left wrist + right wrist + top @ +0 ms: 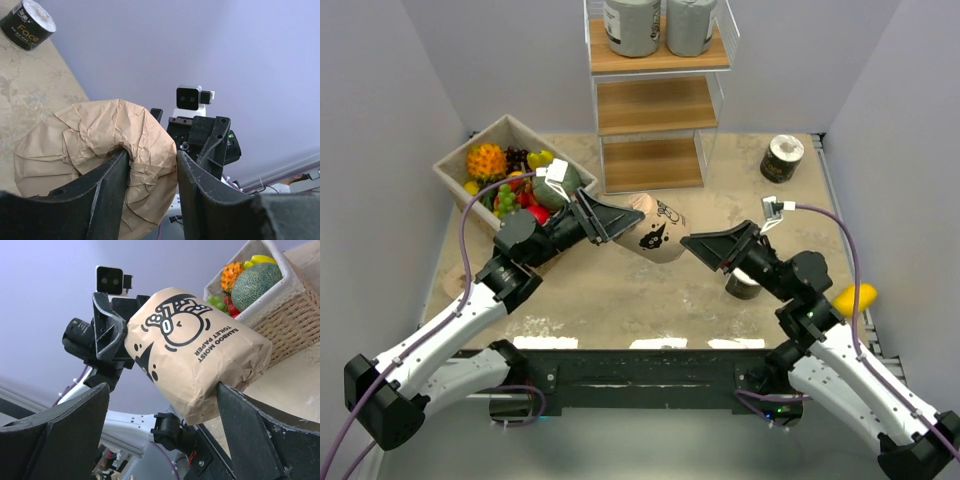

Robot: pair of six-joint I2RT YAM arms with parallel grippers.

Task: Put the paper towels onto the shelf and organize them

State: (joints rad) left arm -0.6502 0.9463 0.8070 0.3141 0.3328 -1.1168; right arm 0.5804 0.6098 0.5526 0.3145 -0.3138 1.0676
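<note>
Table [620,290]; basket [471,142] left; mango [855,298] right; dark roll [783,157] beside shelf [655,105]

The top view looks down over the whole bench [620,290] from behind its near edge. The wrist views face each other, close across the tan roll [655,232], shared by all three.
</note>
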